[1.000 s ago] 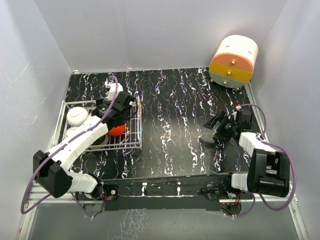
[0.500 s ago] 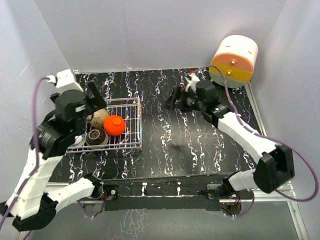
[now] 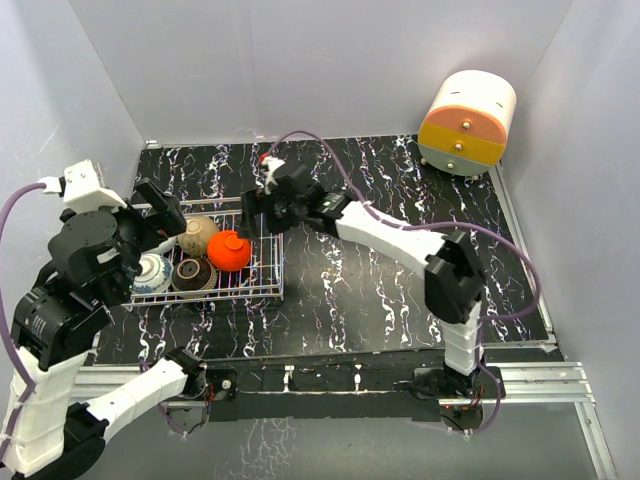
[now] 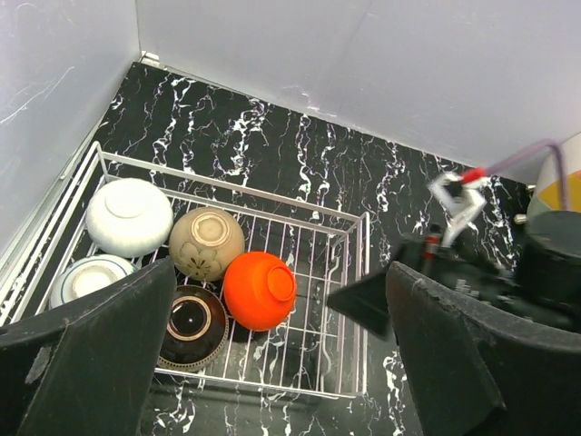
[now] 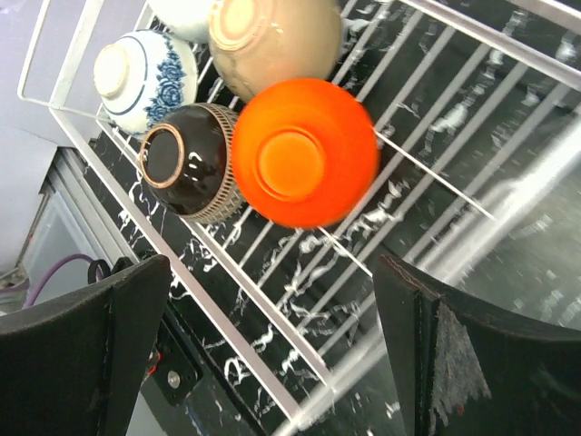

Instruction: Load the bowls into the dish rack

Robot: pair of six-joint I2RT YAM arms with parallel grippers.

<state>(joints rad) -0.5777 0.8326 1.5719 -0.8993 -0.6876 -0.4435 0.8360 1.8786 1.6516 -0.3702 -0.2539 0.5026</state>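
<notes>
left tool (image 4: 281, 282) wide, empty, right tool (image 5: 272, 263) wide, empty, five bowls (image 4: 130, 216) in rack (image 4: 360, 272) under both tools, orange bowl (image 5: 304, 150) beneath right tool

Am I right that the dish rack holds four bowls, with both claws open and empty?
Not quite: the left wrist view shows five in the dish rack: white bowl, tan bowl, red-orange bowl, dark bowl, blue-and-white bowl. Left claw and right claw are open and empty.

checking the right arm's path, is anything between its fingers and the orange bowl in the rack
nothing visible does: the orange bowl lies upside down in the rack, in plain view ahead of the open right fingers. the dark brown bowl sits against its side, not over it
</notes>
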